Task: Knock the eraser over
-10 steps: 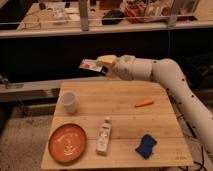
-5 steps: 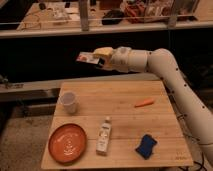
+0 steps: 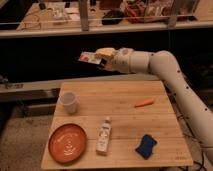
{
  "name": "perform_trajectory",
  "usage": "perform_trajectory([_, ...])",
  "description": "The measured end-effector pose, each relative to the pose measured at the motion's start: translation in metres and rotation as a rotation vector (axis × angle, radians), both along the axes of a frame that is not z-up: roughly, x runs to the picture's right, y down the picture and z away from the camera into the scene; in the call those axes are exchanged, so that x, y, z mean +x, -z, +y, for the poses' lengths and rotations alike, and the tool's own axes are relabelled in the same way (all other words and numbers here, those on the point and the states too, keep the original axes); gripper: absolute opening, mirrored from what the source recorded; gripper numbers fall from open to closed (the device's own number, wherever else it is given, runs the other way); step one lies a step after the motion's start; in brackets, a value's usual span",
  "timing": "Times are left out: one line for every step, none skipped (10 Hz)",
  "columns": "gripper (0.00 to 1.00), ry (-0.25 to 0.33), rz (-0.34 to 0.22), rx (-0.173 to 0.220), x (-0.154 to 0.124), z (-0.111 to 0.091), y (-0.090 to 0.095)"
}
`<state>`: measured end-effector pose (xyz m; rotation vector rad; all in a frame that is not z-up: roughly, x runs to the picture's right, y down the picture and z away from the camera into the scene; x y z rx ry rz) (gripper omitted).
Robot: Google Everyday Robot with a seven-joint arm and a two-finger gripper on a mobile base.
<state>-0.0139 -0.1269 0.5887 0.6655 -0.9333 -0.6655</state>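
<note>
The eraser (image 3: 88, 57) is a small flat block with a whitish top and a reddish mark. It is in the air above the far left edge of the wooden table (image 3: 120, 92). My gripper (image 3: 100, 58) is opening at its right end, and it is still about level, well above the tabletop. The white arm (image 3: 165, 62) reaches in from the right.
On the table stand a white cup (image 3: 68, 102) at the left, an orange plate (image 3: 67, 143) at the front left, a lying white bottle (image 3: 104, 136), a dark blue pad (image 3: 146, 146) and a small orange stick (image 3: 144, 103). A dark shelf runs behind.
My gripper has moved the eraser slightly since a second ago. In the last half second it has hardly moved.
</note>
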Motion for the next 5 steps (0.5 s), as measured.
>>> perform_trajectory([0.8,-0.005,0.013,0.003,0.0022,0.0002,-0.0003])
perform_trajectory([0.8,-0.008,0.023,0.004,0.0035,0.0005,-0.0004])
perform_trajectory([0.8,-0.01,0.032,0.005,0.0039,0.0007,-0.0005])
perform_trajectory([0.8,-0.015,0.055,0.013,0.0051,0.0012,0.0001])
perform_trajectory([0.8,-0.014,0.073,0.025,0.005,0.0019,0.0013])
